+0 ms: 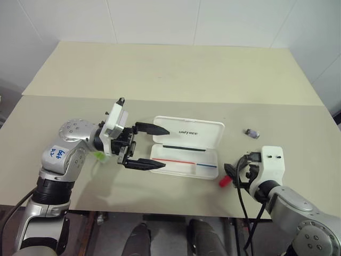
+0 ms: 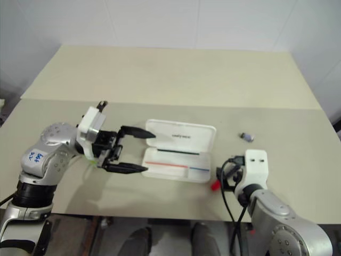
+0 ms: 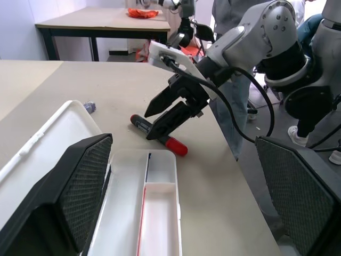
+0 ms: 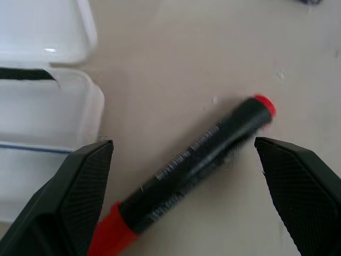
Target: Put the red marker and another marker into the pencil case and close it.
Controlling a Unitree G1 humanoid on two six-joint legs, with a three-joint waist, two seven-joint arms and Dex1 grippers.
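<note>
The white pencil case [image 1: 210,129] lies open in the middle of the table, its lid flat at the back and thin red, blue and black lines inside. To its right lies the red marker [image 4: 197,160], red cap with a black body, flat on the table. My right gripper [image 4: 184,143] hangs open just above it, a finger on each side. My left gripper [image 1: 165,149] is open and level, its fingertips over the case's left end. A bit of the light-green marker [image 1: 99,156] peeks out beneath my left wrist.
A small purple-grey object [image 1: 251,133] lies on the table behind the right hand. The table's front edge [image 1: 160,210] runs close to both arms. In the left wrist view a person [image 3: 234,106] stands beyond the table, with another table [image 3: 101,21] behind.
</note>
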